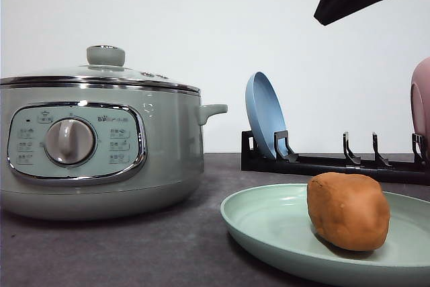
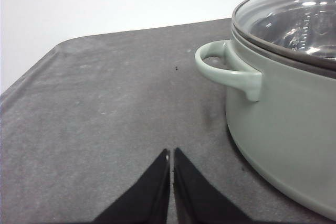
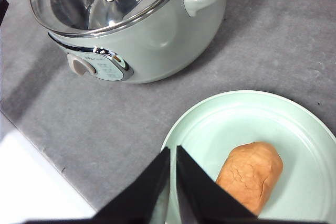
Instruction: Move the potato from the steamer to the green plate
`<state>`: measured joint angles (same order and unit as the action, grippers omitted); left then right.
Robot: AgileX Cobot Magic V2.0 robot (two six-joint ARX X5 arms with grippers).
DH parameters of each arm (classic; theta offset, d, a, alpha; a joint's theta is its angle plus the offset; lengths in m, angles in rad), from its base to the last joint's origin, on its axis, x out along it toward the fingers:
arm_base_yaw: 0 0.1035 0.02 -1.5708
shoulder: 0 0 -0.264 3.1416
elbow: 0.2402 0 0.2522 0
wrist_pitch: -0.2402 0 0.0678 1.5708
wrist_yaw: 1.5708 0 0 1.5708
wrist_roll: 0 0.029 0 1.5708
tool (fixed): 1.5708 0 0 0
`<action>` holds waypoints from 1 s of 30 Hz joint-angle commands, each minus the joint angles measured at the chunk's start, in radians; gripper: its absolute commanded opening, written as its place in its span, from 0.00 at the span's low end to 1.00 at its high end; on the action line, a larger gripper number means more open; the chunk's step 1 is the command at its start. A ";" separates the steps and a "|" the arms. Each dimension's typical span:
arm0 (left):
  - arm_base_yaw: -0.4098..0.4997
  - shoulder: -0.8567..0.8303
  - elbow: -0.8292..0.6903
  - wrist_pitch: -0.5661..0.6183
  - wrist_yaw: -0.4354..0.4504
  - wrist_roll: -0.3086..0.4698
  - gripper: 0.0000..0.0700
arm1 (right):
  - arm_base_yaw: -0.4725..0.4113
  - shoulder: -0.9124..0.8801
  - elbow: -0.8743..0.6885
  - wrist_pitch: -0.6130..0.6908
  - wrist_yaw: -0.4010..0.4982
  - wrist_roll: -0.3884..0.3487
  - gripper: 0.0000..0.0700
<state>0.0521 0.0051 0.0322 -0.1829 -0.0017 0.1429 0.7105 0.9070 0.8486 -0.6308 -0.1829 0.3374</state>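
Potato (image 1: 348, 210) lies on the green plate (image 1: 269, 223), steamer (image 1: 101, 146) lidded beside it; right gripper (image 3: 172, 153) pinched empty above plate rim, left gripper (image 2: 171, 155) closed over bare desk (image 2: 105, 103) — transfer looks done, only retreat remains.

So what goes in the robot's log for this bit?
potato: on green plate | steamer: lid on | left gripper: shut, empty | right gripper: shut, empty
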 commanded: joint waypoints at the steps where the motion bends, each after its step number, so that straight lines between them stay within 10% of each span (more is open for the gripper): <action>1: 0.003 -0.002 -0.020 -0.006 0.001 -0.006 0.01 | 0.007 0.006 0.017 0.010 0.000 -0.009 0.01; 12: 0.003 -0.002 -0.020 -0.006 0.001 -0.006 0.01 | -0.066 -0.088 0.014 0.078 0.089 -0.085 0.01; 30: 0.003 -0.002 -0.020 -0.006 0.001 -0.006 0.01 | -0.546 -0.589 -0.344 0.442 0.127 -0.320 0.01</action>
<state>0.0521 0.0051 0.0322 -0.1829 -0.0017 0.1425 0.1680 0.3326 0.5226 -0.2142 -0.0530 0.0354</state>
